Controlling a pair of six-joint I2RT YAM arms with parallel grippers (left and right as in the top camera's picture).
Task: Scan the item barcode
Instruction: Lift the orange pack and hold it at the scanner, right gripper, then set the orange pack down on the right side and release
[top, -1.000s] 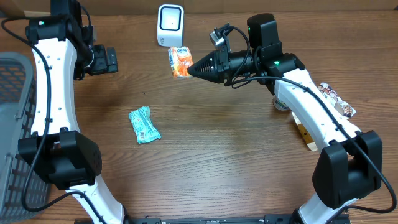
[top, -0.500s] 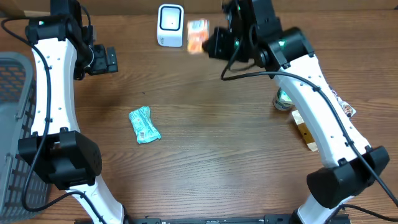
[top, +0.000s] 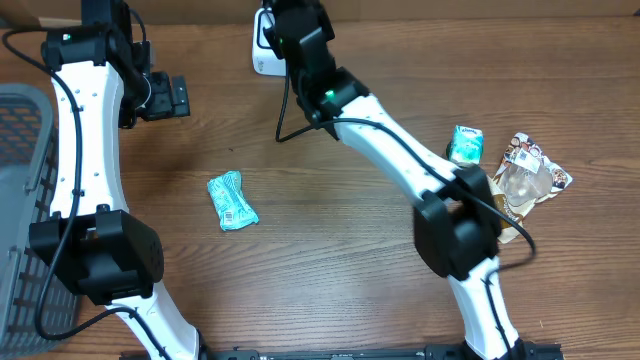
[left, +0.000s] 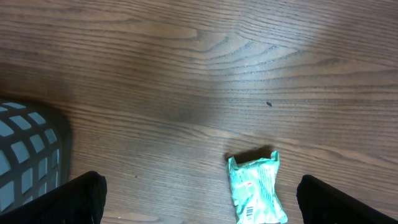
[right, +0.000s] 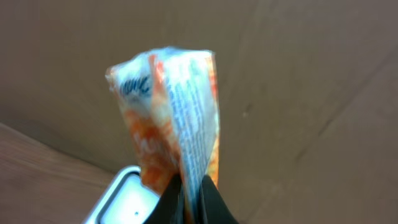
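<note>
Your right gripper (right: 191, 194) is pinched shut on the bottom edge of the orange packet (right: 177, 112). It holds the packet upright in the air just above the white scanner (right: 121, 202) at the far side of the table (top: 350, 260), with a cardboard wall (right: 298, 74) behind. From overhead the arm hides the packet, and only a sliver of the scanner shows. Expect the packet to be very light and soft — a glossy film pouch that creases, sags above the pinch and could slip if you swing it fast. It is folded along its length, so a wrinkled code may read badly. Gripping the sealed edge looks right to me, since it leaves the printed faces bare. You cannot tell from here which face carries the barcode, or whether it looks at the scanner window. Your left gripper (left: 199, 182) hangs wide open and empty over the wood, with a teal packet (left: 256, 190) lying beneath it and the basket (left: 25, 149) off to one side.
</note>
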